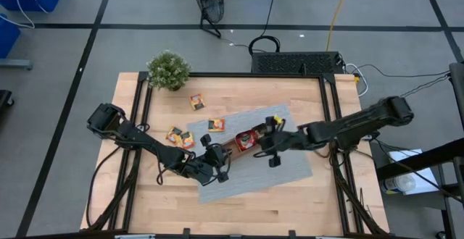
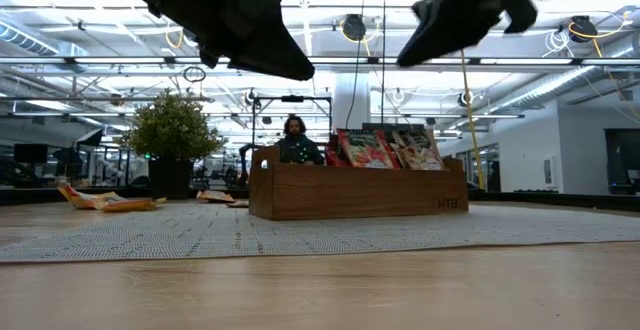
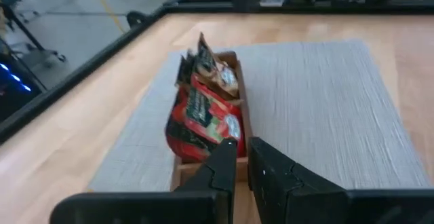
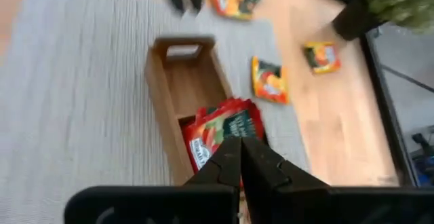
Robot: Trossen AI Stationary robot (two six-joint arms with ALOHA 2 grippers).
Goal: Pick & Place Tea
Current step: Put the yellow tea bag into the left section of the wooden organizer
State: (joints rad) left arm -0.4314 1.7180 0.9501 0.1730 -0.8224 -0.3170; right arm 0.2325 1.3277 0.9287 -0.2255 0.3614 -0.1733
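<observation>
The brown wooden tray [image 1: 243, 139] sits on a grey mat [image 1: 290, 168]. Red tea sachets [image 4: 224, 132] stand in one compartment and grey-brown ones [image 3: 218, 76] in another. The end compartment [image 4: 193, 81] shows bare wood. Several orange-yellow and red sachets lie flat on the table left of the tray [image 1: 197, 102] [image 1: 216, 124] [image 1: 180, 137]. My left gripper [image 1: 217, 165] hovers over the mat on the near-left side of the tray, slightly open and holding nothing. My right gripper [image 4: 241, 157] hovers at the tray's right end above the red sachets, shut and empty.
A small green potted plant [image 1: 168, 70] stands at the table's far-left corner. Black frame rails [image 1: 330, 116] run along the table's sides. The mat's near-right part and the wood near the near edge [image 1: 275, 206] are bare. A person [image 2: 294, 138] shows far behind the table.
</observation>
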